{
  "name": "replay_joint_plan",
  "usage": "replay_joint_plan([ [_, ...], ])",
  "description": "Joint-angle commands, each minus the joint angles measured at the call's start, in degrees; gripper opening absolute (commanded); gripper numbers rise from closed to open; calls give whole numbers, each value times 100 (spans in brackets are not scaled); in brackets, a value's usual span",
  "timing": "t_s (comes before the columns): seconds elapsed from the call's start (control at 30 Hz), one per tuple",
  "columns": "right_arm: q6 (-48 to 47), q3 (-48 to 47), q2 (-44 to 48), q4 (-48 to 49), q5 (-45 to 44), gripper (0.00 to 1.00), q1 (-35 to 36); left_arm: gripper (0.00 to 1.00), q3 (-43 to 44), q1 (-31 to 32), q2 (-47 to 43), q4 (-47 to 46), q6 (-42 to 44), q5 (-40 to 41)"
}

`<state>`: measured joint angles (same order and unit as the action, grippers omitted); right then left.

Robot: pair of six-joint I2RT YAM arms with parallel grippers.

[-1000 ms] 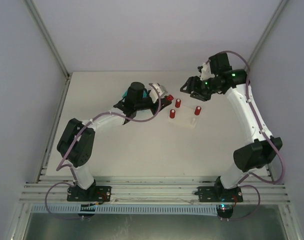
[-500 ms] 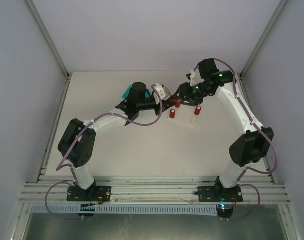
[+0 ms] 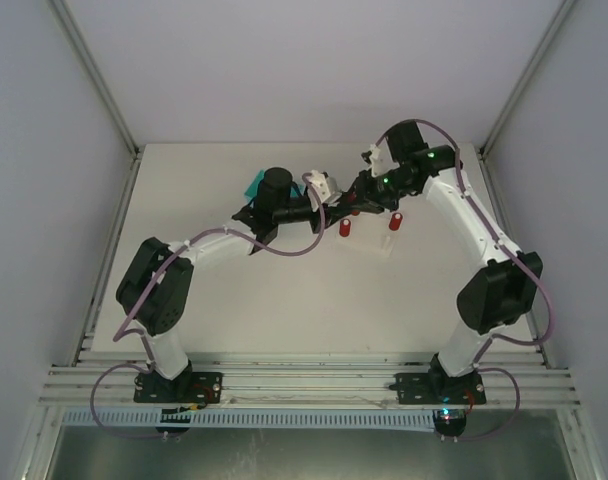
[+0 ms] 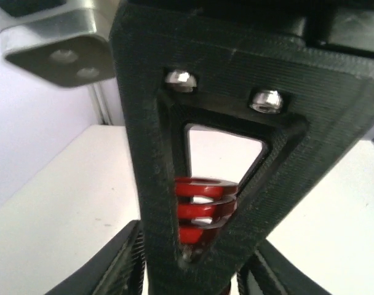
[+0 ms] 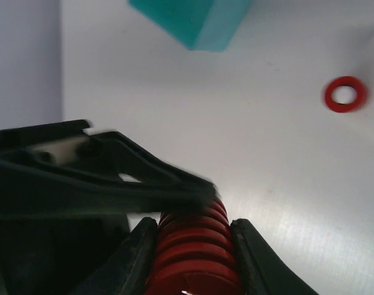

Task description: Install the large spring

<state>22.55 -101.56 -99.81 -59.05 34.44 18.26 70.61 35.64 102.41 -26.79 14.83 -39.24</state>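
The large spring (image 5: 193,246), a thick red coil, sits between the fingers of my right gripper (image 5: 193,224), which is shut on it. Its far end meets a finger of my left gripper. In the left wrist view a finger of my right gripper fills the foreground, and the spring (image 4: 205,206) shows through its window. My left gripper (image 4: 193,273) is opening. From above, the left gripper (image 3: 319,208) and right gripper (image 3: 352,200) meet tip to tip over the back of the table.
Two red posts (image 3: 345,228) (image 3: 395,220) stand on a pale plate (image 3: 376,243) just in front of the grippers. A teal block (image 3: 252,185) lies behind the left wrist, a white-and-metal part (image 3: 319,182) beside it. A small red ring (image 5: 345,94) lies on the table.
My right arm swung left to the left gripper and its jaws closed on the spring. The left arm held nearly still and its gripper began to open.
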Motion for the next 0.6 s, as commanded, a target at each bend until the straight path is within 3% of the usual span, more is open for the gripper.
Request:
replay_joint_plan([
  [0.0, -100, 220, 445, 46, -1393, 0, 28, 58, -439, -97, -188, -913, -680, 220],
  [0.03, -142, 310, 515, -40, -1819, 0, 24, 95, -577, -128, -213, -978, -794, 282],
  [0.07, -185, 440, 612, -82, -2203, 0, 18, 100, -720, -160, -258, -1006, -941, 463],
  [0.3, -225, 1632, 1180, 232, -3937, 0, 20, 99, -1532, -436, -920, -338, -1474, 2123],
  [0.5, -1, 2003, 979, 518, -4092, 0, -58, 99, -1876, -999, -1476, 463, -1912, 3428],
  [0.57, 60, 1988, 814, 616, -4026, 0, -72, 99, -1925, -1293, -1589, 624, -1999, 3457],
])
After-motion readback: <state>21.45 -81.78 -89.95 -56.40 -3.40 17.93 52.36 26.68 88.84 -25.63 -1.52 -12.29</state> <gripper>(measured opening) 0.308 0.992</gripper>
